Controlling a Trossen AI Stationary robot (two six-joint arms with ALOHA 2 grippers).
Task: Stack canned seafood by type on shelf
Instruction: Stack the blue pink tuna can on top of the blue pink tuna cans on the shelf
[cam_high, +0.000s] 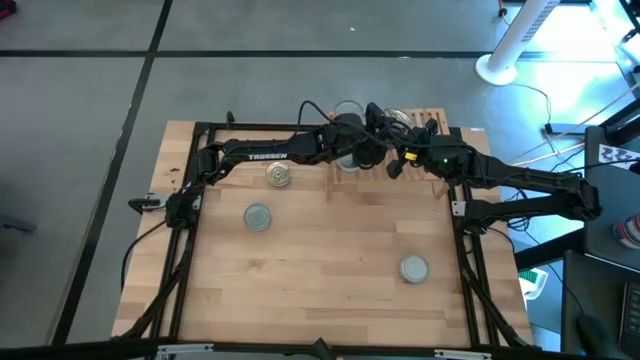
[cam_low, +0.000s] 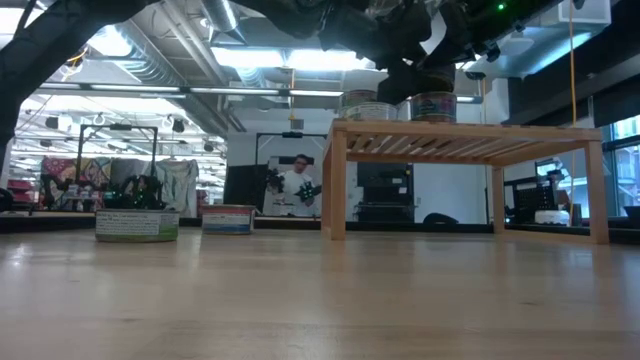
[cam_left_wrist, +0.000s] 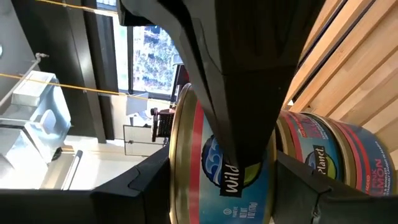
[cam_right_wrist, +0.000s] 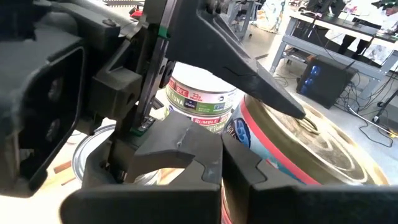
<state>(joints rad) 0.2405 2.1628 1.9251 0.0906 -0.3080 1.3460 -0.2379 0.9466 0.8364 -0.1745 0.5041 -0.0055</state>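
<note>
The light-wood shelf (cam_high: 428, 120) (cam_low: 470, 142) stands at the table's far edge. Both arms reach over it. My left gripper (cam_high: 362, 152) (cam_left_wrist: 221, 190) is part open around a blue-and-red tin with a gold top (cam_left_wrist: 208, 168) (cam_right_wrist: 298, 152). A second tin of that kind (cam_left_wrist: 339, 155) sits right beneath it on the slats (cam_left_wrist: 357, 56). My right gripper (cam_high: 393, 166) (cam_right_wrist: 222, 165) is shut, and its fingers (cam_left_wrist: 239, 93) cross in front of the held tin's label. Two white tuna tins (cam_right_wrist: 199, 99) (cam_low: 365, 105) stand stacked on the shelf. My left gripper has the gold-topped tin between its two fingers. One finger (cam_right_wrist: 267, 81) lies over the gold top near its rim (cam_right_wrist: 305, 121), and the other is at the bottom end (cam_left_wrist: 273, 186). Lifted or resting on the tin beneath it, I cannot tell. My right gripper's shut fingers are close against the same tin's side wall (cam_left_wrist: 205, 155); whether they touch it, I cannot tell.
Three tins stand loose on the plank tabletop: a gold-topped one (cam_high: 279, 176) near the shelf's left end, a silver-topped one (cam_high: 258, 216) (cam_low: 137, 222) nearer the middle, and another silver-topped one (cam_high: 414, 267) toward the near right. A person shows far behind the table (cam_low: 300, 180).
</note>
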